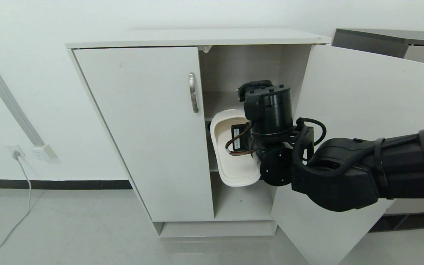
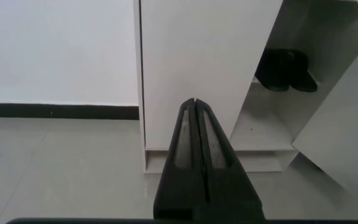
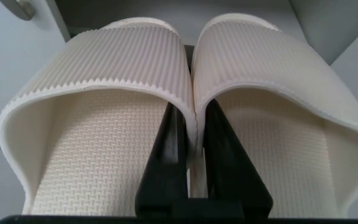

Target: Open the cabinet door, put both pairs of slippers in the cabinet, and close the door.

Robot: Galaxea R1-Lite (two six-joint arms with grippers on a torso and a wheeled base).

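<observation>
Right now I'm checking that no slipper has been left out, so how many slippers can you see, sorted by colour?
Cream slippers: 2, pinched side by side in the right gripper
Black slippers: 2, on a shelf inside the cabinet
Total: 4

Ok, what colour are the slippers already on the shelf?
The slippers are black; the left wrist view shows them best.
</observation>
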